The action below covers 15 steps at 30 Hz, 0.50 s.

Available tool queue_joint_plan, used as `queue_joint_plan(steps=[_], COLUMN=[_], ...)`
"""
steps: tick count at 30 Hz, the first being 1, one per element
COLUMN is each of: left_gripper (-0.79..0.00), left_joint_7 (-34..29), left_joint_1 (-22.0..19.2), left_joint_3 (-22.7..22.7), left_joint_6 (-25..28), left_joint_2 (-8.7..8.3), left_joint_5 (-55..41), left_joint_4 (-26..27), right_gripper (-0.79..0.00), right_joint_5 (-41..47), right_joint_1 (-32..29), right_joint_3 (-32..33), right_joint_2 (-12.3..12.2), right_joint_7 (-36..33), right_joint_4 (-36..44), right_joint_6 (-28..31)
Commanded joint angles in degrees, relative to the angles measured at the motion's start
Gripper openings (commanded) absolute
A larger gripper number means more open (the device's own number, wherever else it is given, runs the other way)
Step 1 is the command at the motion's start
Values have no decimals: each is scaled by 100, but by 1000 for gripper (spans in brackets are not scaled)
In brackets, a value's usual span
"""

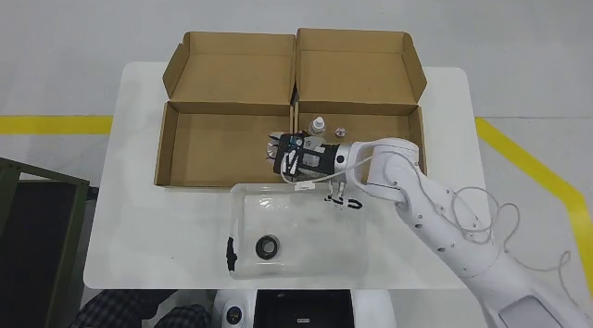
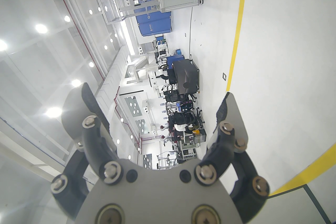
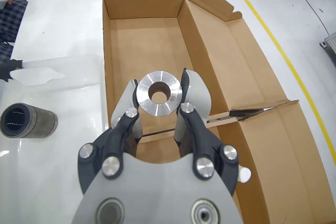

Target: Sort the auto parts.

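Note:
My right gripper point(image 3: 158, 80) is shut on a silver metal ring point(image 3: 143, 92) with a round hole through its middle. It holds the ring flat above the bare floor of the left cardboard box point(image 3: 147, 46), close to the wall that divides the two boxes. From above, the right gripper point(image 1: 278, 154) sits over the right end of that left box point(image 1: 208, 147). A dark cylindrical bearing point(image 3: 27, 120) stands on its end in the clear plastic bin point(image 1: 306, 200). My left gripper point(image 2: 157, 92) points up into the room, open and holding nothing.
The right cardboard box point(image 1: 375, 124) holds a white-capped part point(image 1: 318, 125) and a small round part point(image 1: 340, 130). Both lids stand open at the far side. A piece of black material is on the bin's rim. White table point(image 1: 134, 189) lies free to the left.

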<state>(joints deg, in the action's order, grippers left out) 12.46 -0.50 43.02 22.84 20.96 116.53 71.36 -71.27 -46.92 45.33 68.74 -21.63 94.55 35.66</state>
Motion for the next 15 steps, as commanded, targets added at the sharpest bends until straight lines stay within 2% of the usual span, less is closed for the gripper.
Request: queue_joint_plan(steps=[1,15], left_gripper=[0,0], left_joint_7=[0,0], left_joint_1=[0,0], left_joint_3=[0,0], left_joint_6=[0,0], left_joint_2=[0,0], left_joint_5=[0,0], left_joint_4=[0,0], right_gripper=[-785,-785], right_joint_5=[-11,7], right_joint_1=[158,1080], right_joint_3=[-142,-876], right_joint_2=[66,554], right_joint_7=[-69,-455], right_joint_4=[-162,-1166], right_joint_6=[-61,-405])
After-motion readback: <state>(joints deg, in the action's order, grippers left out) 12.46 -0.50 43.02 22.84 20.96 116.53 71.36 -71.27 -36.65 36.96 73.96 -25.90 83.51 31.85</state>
